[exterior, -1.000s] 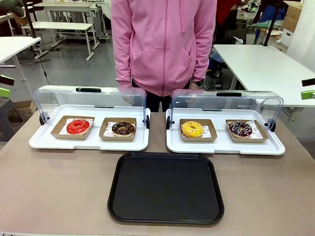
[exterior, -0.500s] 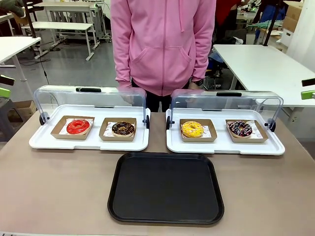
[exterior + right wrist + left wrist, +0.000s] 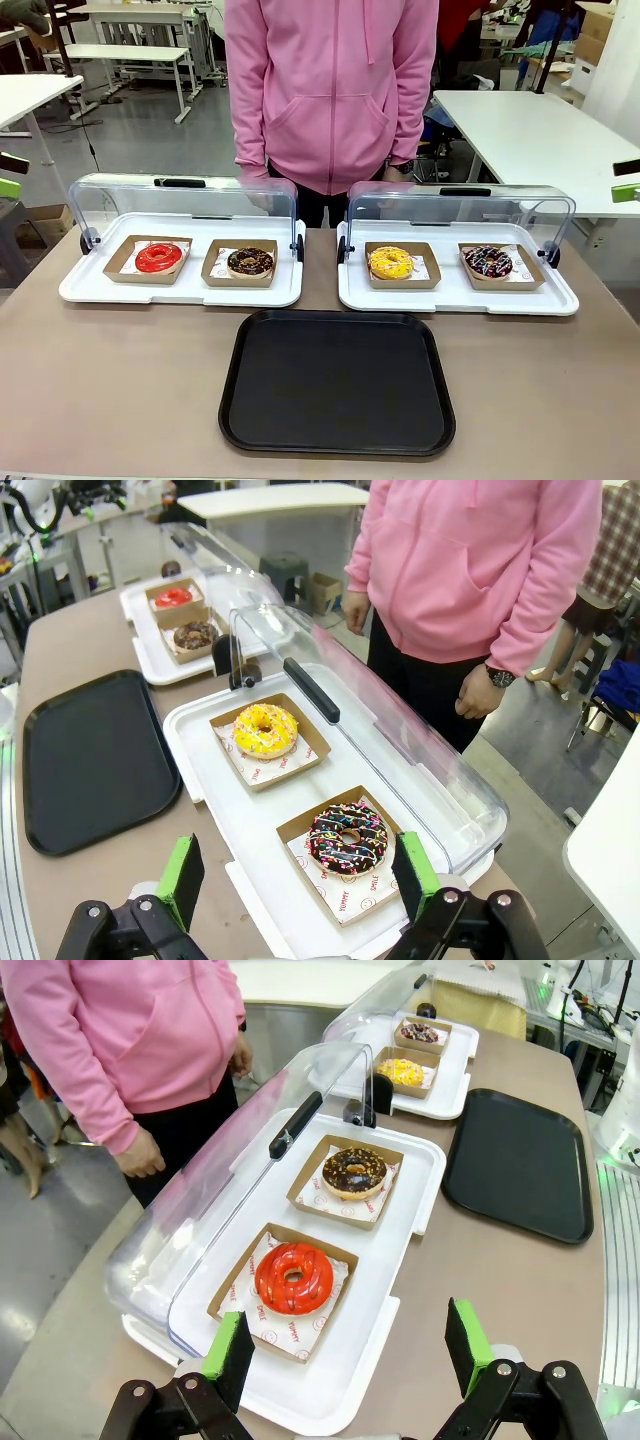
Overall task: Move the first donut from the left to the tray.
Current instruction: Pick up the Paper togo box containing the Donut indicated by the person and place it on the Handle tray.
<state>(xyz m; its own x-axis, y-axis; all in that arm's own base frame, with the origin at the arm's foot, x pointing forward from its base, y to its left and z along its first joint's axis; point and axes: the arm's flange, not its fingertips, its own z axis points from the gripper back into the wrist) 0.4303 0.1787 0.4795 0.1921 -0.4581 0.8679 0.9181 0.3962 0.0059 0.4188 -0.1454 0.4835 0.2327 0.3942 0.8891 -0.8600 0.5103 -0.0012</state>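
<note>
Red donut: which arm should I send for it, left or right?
Left. The left gripper hangs open close to the red donut, whose display lid is up. The right gripper, also open, faces the sprinkled donut at the opposite end of the row.

Front view: fixed at the near edge of the surface point(image 3: 120, 400), facing the person point(image 3: 330, 90) at 12 o'clock. Left wrist view: close above the red donut point(image 3: 293, 1278), tray point(image 3: 520, 1165) at 2 o'clock. Right wrist view: close above the sprinkled donut point(image 3: 347, 845), tray at 9 o'clock. All views share tray and person.
</note>
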